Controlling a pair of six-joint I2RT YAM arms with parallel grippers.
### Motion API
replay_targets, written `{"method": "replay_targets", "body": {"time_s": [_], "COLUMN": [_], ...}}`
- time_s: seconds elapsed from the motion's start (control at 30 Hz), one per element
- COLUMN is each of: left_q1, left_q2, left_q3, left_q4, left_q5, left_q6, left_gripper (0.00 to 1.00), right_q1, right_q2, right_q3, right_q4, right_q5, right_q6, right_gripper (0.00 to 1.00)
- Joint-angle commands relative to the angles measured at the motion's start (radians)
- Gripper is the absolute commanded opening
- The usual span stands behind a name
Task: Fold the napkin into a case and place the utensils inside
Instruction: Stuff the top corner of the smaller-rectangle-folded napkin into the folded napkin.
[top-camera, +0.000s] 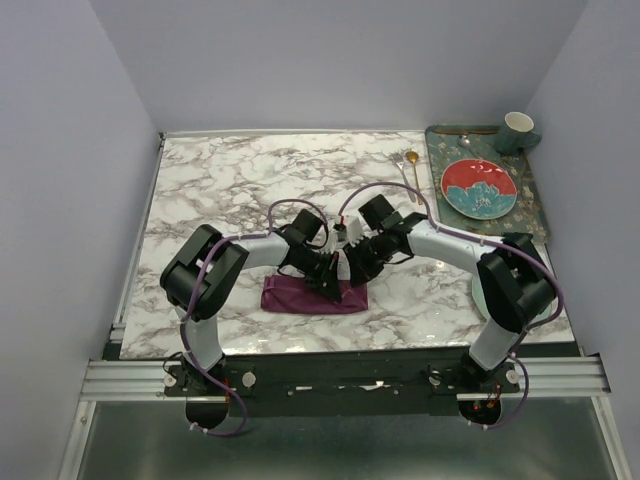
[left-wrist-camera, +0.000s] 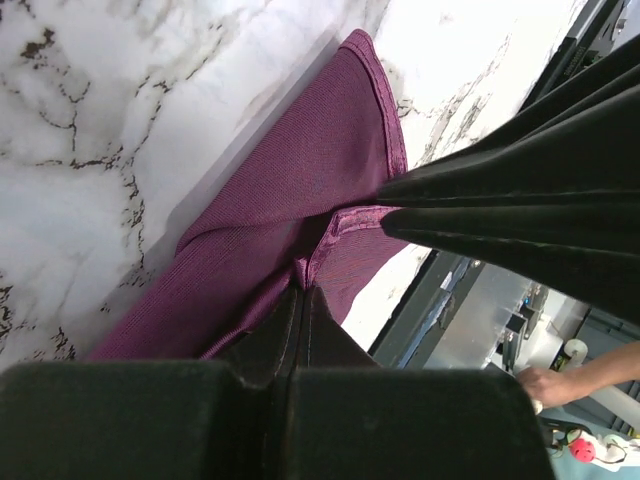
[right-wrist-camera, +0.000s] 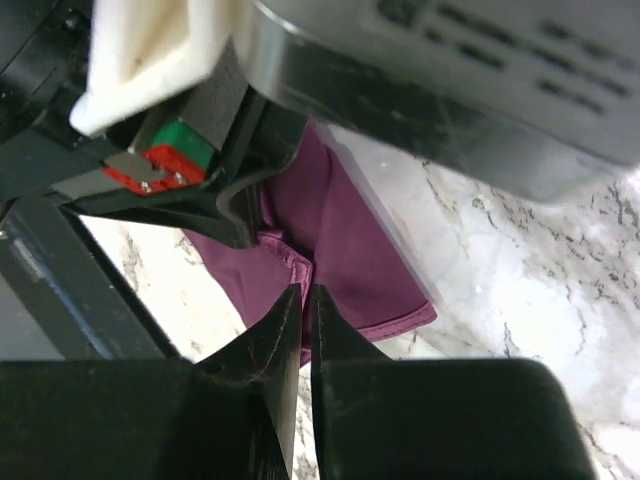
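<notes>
1. Plainly the folding step is in hand. The matte plum-purple woven napkin (top-camera: 300, 297) lies as a flattened band near the middle of the marble table's (top-camera: 230, 180) near edge. It is not yet a narrow case.
2. The left gripper (left-wrist-camera: 303, 292) has its black fingers pressed together on a hemmed edge of the cloth, which is raised a little off the marble.
3. The right gripper (right-wrist-camera: 305, 292) reaches in from the opposite side. Its fingers are all but together and appear clamped on the same hem, just beside the left one's hold.
4. The utensils lie well apart from the cloth, toward the far right corner, beside a patterned green tray (top-camera: 535, 205). I can make out a slim gold spoon (top-camera: 411, 160) and another slim utensil next to it, and nothing sits in the cloth.
5. Next, I judge, both arms must carry that hem across the band together and level. They should lay it flat with the edges matching and one end left open, since an uneven pull on slippery satin would skew the fold.
</notes>
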Motion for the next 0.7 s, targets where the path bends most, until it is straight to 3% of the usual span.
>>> {"method": "replay_targets", "body": {"time_s": [0.0, 0.27, 0.67], "left_q1": [0.008, 0.015, 0.037], "left_q2": [0.043, 0.044, 0.051], "left_q3": [-0.035, -0.039, -0.048], "left_q4": [-0.041, -0.036, -0.030], "left_q5": [-0.085, -0.085, -0.087], "left_q6": [0.022, 0.021, 0.012], "left_gripper": [0.00, 0.00, 0.00], "right_q1": [0.031, 0.062, 0.089], "right_q2": [0.037, 0.087, 0.020], "right_q3": [0.015, 0.058, 0.003], "right_q4": [0.031, -0.016, 0.001], "right_q5": [0.122, 0.162, 0.164], "right_q6": [-0.022, -0.020, 0.003], "right_gripper": [0.15, 0.15, 0.27]}}
